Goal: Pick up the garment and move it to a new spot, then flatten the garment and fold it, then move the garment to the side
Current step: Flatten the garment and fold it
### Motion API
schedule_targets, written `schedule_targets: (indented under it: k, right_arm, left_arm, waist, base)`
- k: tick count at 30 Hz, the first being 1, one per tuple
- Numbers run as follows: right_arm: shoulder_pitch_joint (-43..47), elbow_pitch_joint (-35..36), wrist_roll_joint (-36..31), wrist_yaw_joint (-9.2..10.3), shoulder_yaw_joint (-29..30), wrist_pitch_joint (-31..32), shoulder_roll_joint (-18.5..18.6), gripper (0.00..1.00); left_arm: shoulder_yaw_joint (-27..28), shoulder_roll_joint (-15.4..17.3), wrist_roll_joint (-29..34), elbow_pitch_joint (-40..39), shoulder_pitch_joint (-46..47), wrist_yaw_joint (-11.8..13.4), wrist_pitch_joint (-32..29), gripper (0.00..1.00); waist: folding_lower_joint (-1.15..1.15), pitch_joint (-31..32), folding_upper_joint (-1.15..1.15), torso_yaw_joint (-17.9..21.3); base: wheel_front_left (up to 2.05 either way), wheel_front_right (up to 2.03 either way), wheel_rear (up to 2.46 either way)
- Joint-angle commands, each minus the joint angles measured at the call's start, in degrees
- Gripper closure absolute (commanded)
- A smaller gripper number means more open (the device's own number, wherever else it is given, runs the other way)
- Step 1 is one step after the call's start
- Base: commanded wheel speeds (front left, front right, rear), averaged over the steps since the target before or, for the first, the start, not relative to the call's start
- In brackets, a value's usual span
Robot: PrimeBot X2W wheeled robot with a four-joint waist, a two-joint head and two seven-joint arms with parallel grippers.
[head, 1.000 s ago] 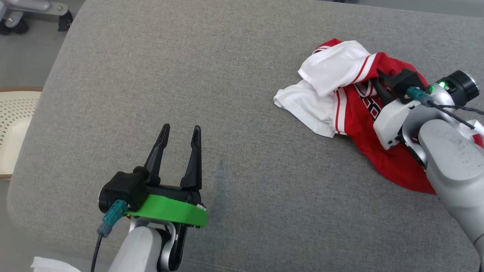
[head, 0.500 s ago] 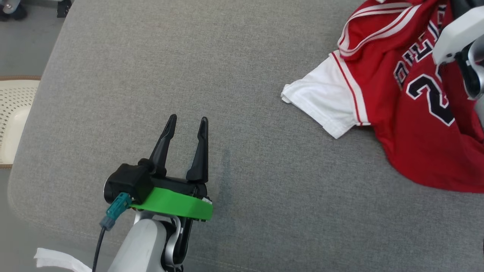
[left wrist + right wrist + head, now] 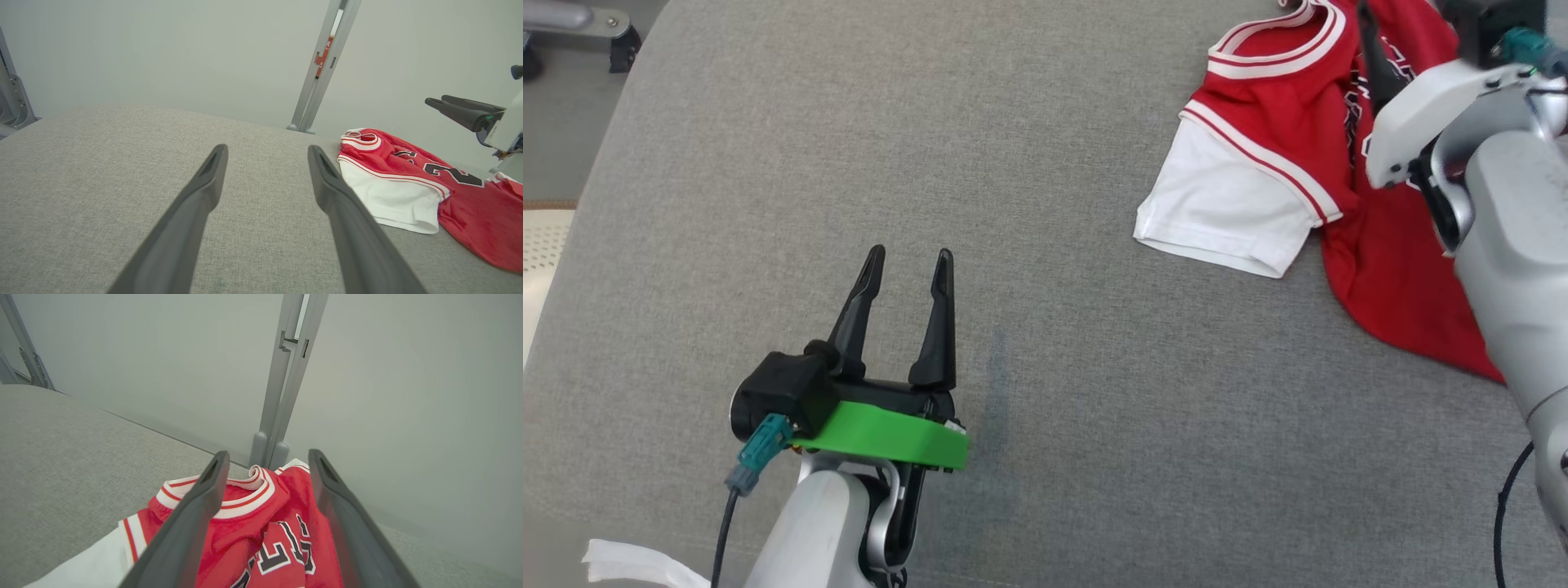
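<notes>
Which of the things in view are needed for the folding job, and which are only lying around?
For the job: red-and-white jersey, grey cushion, left hand, right hand.
Lying about: white scrap, metal post, cream perforated object.

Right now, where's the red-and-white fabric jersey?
Head view, upper right: the red-and-white fabric jersey lies at the far right of the grey cushion, beneath the open right gripper.
</notes>
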State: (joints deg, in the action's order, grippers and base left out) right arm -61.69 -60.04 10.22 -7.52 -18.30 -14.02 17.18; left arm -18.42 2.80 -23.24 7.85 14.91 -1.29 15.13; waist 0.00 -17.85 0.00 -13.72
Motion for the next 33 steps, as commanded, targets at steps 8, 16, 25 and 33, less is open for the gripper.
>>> schedule_targets:
  k: [8, 16, 25, 33]
  right_arm:
    - [13.0, 11.8, 6.4, 0.07, -2.7, -1.2, -0.3, 0.00]
    - [33.2, 30.8, 8.9, 0.06, 5.7, -1.2, -2.7, 0.00]
    - [45.8, 40.4, 6.9, 0.05, 11.0, -1.2, -9.4, 0.00]
    - [44.2, 42.4, 4.9, 0.05, 10.3, -1.2, -10.2, 0.00]
  left_arm:
    - [3.7, 0.2, 1.8, 0.4, -2.2, -0.7, 0.0, 0.00]
    - [6.6, 0.2, 2.2, 0.5, -4.2, -1.6, 0.0, 0.00]
    - [6.6, 0.2, 5.0, 5.0, -3.0, -2.2, 0.0, 0.00]
    - [3.7, 0.6, 9.6, 20.5, 7.0, -1.7, -0.5, 0.00]
  waist:
    - [0.00, 6.0, 0.00, 7.5]
    - [0.00, 8.8, 0.00, 12.8]
    - [0.00, 8.1, 0.00, 19.3]
    - [0.00, 5.2, 0.00, 25.1]
  base:
    - [0.00, 0.00, 0.00]
    - [0.00, 0.00, 0.00]
    - [0.00, 0.00, 0.00]
    - [0.00, 0.00, 0.00]
